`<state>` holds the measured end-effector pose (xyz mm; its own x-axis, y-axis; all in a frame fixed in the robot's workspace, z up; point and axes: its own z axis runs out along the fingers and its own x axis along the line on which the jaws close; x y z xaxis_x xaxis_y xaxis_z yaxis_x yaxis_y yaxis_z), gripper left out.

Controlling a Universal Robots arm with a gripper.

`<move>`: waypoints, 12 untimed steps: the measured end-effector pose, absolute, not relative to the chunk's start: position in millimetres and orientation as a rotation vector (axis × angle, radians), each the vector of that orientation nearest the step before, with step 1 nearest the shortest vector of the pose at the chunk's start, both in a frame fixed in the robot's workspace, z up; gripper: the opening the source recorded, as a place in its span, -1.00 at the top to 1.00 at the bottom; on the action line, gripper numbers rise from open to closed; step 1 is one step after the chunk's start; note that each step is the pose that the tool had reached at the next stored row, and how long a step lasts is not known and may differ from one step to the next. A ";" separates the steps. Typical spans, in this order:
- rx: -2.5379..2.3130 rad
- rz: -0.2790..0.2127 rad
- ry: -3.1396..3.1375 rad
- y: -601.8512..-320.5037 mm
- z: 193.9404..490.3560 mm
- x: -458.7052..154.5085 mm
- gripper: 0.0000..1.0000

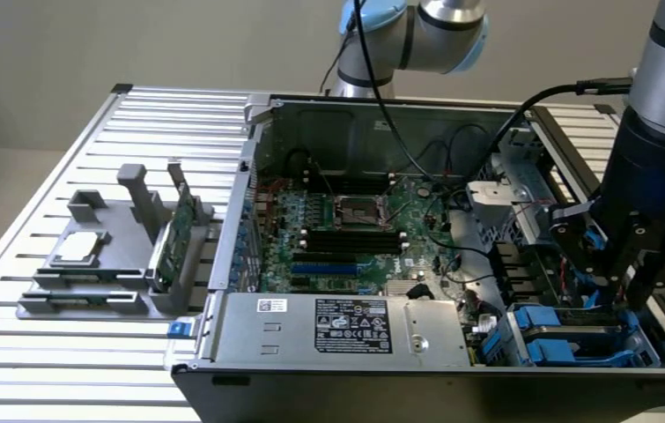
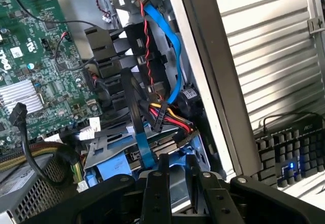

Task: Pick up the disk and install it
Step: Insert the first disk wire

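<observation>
Between the gripper's (image 2: 176,159) two black fingers (image 2: 156,183) sits one disk (image 2: 175,189), clamped tight and edge-on, a blue rail peeking out, the rest hidden by the jaws. Just beneath it: one blue-railed drive bay (image 1: 570,335) inside the computer case (image 1: 308,370). Farther off, one motherboard (image 1: 344,220) and one power supply (image 1: 344,326). Well away, outside the case, one green card (image 1: 176,240).
</observation>
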<state>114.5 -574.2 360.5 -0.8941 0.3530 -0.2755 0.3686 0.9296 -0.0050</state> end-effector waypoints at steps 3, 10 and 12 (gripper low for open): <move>0.593 -0.084 2.807 -574.3 360.6 114.5 0.45; 0.687 -0.047 2.795 -574.2 360.5 115.2 0.45; 0.693 -0.029 2.797 -574.2 360.6 118.6 0.45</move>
